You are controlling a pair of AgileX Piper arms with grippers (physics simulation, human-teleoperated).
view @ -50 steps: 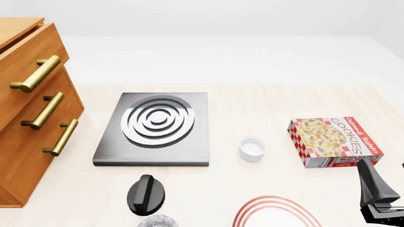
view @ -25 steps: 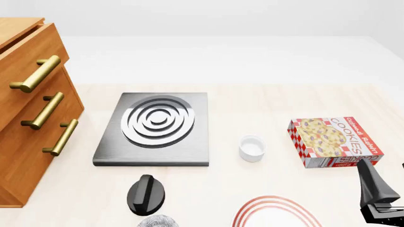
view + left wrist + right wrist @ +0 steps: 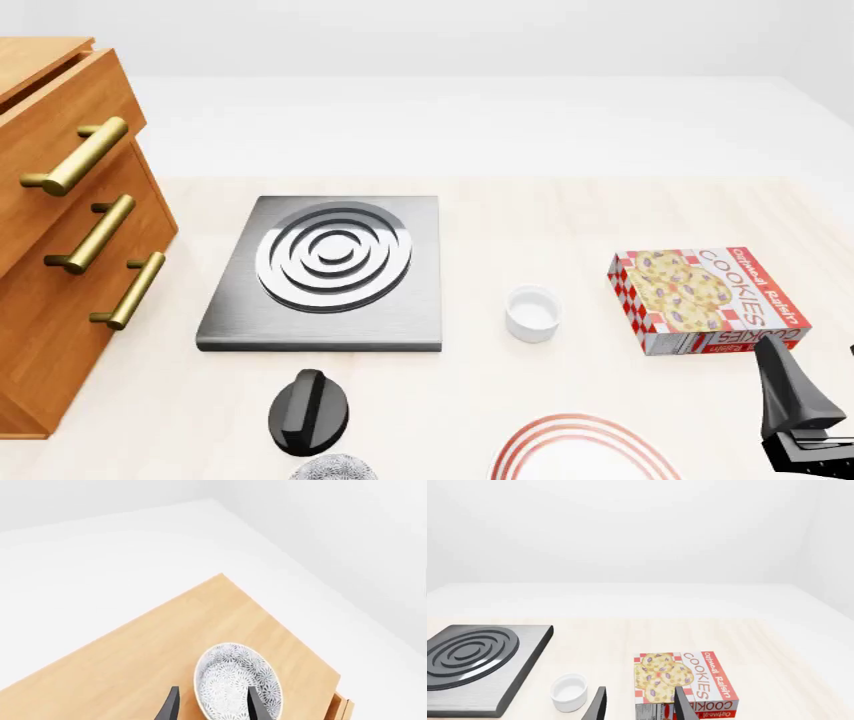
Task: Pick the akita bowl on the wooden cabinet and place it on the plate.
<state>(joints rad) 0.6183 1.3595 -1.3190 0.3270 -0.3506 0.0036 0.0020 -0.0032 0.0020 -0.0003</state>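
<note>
The bowl [image 3: 238,682] sits on the cabinet [image 3: 153,655] top, its rim between the left claw's [image 3: 212,705] parted, empty fingers; the right claw [image 3: 639,705] hangs open over the desk [image 3: 774,645], near the cookie box

The akita bowl [image 3: 237,682], white with lacy grey speckles, rests on the wooden cabinet [image 3: 60,240]. The red-ringed white plate [image 3: 581,452] lies flat at the table's near edge.

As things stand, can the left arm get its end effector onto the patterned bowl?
Probably yes: the left end effector hangs open over the bowl on the cabinet top, one finger over its rim, nothing between.
</note>
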